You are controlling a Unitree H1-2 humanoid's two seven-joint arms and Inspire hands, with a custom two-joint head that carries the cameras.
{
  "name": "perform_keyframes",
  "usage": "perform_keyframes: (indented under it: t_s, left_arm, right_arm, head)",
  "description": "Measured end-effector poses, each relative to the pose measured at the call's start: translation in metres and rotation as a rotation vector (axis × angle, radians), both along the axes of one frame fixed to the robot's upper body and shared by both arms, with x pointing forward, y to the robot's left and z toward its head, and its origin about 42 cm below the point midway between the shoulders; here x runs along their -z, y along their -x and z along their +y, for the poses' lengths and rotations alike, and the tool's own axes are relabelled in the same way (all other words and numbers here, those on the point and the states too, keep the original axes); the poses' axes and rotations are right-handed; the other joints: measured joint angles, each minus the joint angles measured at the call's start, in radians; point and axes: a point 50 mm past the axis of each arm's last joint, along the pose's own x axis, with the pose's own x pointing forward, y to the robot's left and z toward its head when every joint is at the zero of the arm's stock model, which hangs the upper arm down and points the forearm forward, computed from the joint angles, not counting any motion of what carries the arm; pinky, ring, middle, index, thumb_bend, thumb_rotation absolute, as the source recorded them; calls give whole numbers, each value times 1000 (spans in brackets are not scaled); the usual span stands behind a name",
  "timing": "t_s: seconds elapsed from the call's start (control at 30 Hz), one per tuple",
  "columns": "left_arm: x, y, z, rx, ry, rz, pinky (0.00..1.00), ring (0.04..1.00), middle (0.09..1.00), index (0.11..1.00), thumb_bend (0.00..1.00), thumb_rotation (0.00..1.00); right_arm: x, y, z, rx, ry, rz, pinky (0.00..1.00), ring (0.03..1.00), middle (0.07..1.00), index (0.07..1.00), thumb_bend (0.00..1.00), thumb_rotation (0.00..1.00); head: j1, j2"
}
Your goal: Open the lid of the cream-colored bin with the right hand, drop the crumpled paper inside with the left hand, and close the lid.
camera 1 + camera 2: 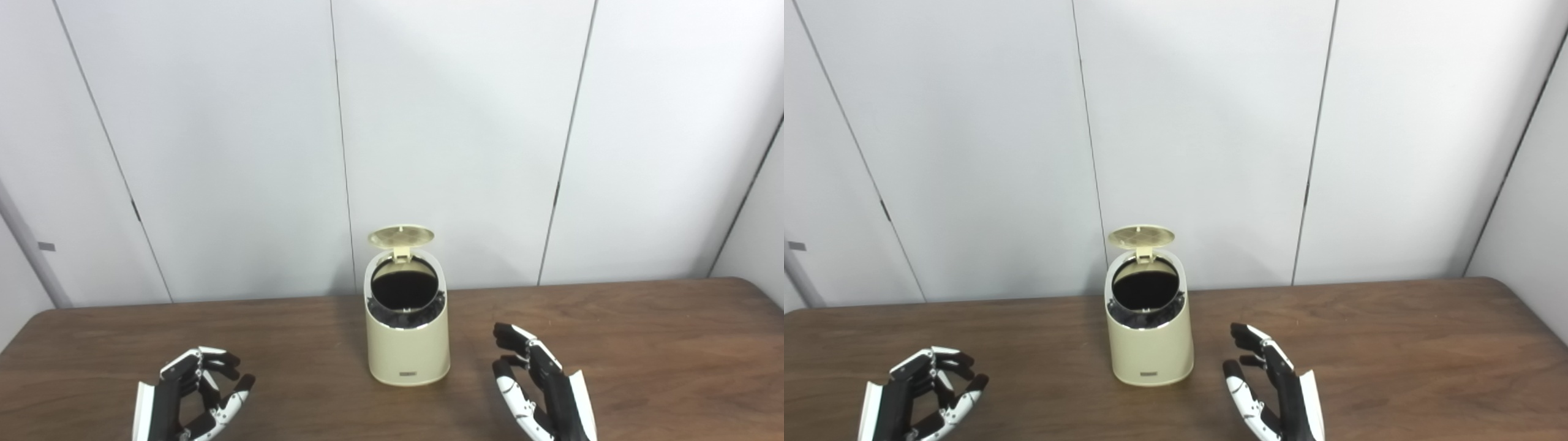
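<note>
The cream-colored bin point(408, 349) stands upright in the middle of the brown table. Its round lid point(401, 236) is flipped up at the back, and the dark inside of the opening point(404, 290) shows. No crumpled paper appears on the table or in either hand; the dark interior hides whatever the bin holds. My left hand point(196, 392) hovers above the table at the front left, fingers apart and empty. My right hand point(536, 386) sits at the front right, a short way from the bin's side, fingers spread and empty.
The wooden table point(643, 343) reaches to a white panelled wall point(459, 122) behind the bin. Its rounded right corner point(750, 288) shows at the far right.
</note>
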Motion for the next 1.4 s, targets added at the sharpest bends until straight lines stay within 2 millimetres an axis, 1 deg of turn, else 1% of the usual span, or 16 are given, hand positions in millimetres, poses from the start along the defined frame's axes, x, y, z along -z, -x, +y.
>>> perform_keyframes:
  t_s: [0.03, 0.13, 0.3, 0.37, 0.43, 0.57, 0.77, 0.83, 0.9, 1.03, 1.1, 1.13, 1.2, 1.27, 1.33, 1.4]
  left_arm:
    - [1, 0, 0, 1, 6, 2, 335, 405, 469, 488, 493, 54]
    - [2, 2, 1, 4, 33, 7, 398, 481, 521, 488, 487, 67]
    - [3, 8, -3, 43, 68, 17, 463, 547, 576, 492, 482, 66]
    - [3, 10, -5, 57, 77, 25, 481, 572, 597, 492, 481, 67]
    - [4, 10, -7, 61, 91, 35, 486, 581, 605, 493, 480, 66]
    - [6, 9, -7, 71, 101, 56, 489, 581, 607, 493, 480, 66]
    - [6, 10, -12, 70, 121, 60, 474, 564, 593, 492, 480, 64]
    - [6, 10, -15, 71, 124, 60, 467, 562, 592, 492, 480, 63]
    - [6, 10, -17, 73, 129, 62, 464, 560, 591, 491, 479, 63]
    - [7, 11, -17, 73, 131, 81, 464, 559, 589, 491, 479, 63]
    - [8, 10, -18, 76, 133, 82, 467, 561, 590, 491, 480, 63]
    - [8, 10, -19, 78, 133, 83, 468, 561, 590, 491, 480, 63]
    - [8, 10, -20, 83, 133, 84, 469, 561, 590, 491, 480, 64]
    - [8, 10, -21, 85, 132, 87, 471, 563, 590, 491, 480, 63]
    - [8, 10, -22, 90, 129, 91, 470, 562, 589, 491, 481, 63]
    - [8, 10, -24, 91, 135, 93, 468, 561, 586, 491, 481, 63]
  right_arm:
    - [0, 1, -1, 2, 1, 1, 683, 773, 776, 761, 174, 636]
    - [0, 3, -4, 9, 2, 0, 683, 774, 775, 760, 173, 636]
    - [0, 6, -7, 1, 8, 3, 676, 775, 779, 755, 180, 629]
    - [0, 7, -10, 7, 4, 3, 659, 764, 777, 749, 176, 603]
    - [0, 8, -12, 14, 3, 3, 649, 757, 775, 746, 180, 614]
    - [-1, 8, -16, 29, 0, -1, 662, 762, 769, 747, 211, 697]
    - [-6, 15, -31, 58, 22, -26, 679, 768, 761, 747, 175, 644]
    - [-8, 16, -41, 68, 60, -32, 721, 786, 774, 760, 198, 688]
    - [-11, 16, -50, 73, 91, -39, 730, 788, 778, 766, 203, 685]
    - [-27, 6, -61, 70, 111, -99, 723, 785, 781, 765, 222, 615]
    - [-38, -3, -65, 54, 127, -154, 717, 781, 780, 761, 237, 610]
    - [-43, -7, -66, 46, 135, -180, 720, 782, 781, 761, 248, 630]
    - [-54, -16, -68, 35, 157, -222, 727, 787, 788, 770, 280, 716]
    - [-63, -23, -70, 33, 196, -249, 698, 776, 781, 768, 318, 784]
    - [-74, -30, -72, 39, 259, -282, 679, 771, 774, 760, 338, 800]
    - [-90, -34, -72, 50, 305, -320, 689, 779, 781, 757, 380, 859]
  head:
    - [0, 0]
    - [-2, 5]
    - [-5, 9]
    - [-5, 11]
    - [-5, 11]
    - [-9, 12]
    - [-21, 17]
    - [-23, 20]
    - [-23, 22]
    - [-29, 23]
    - [-31, 23]
    - [-32, 25]
    - [-35, 25]
    - [-37, 26]
    - [-37, 28]
    - [-38, 26]
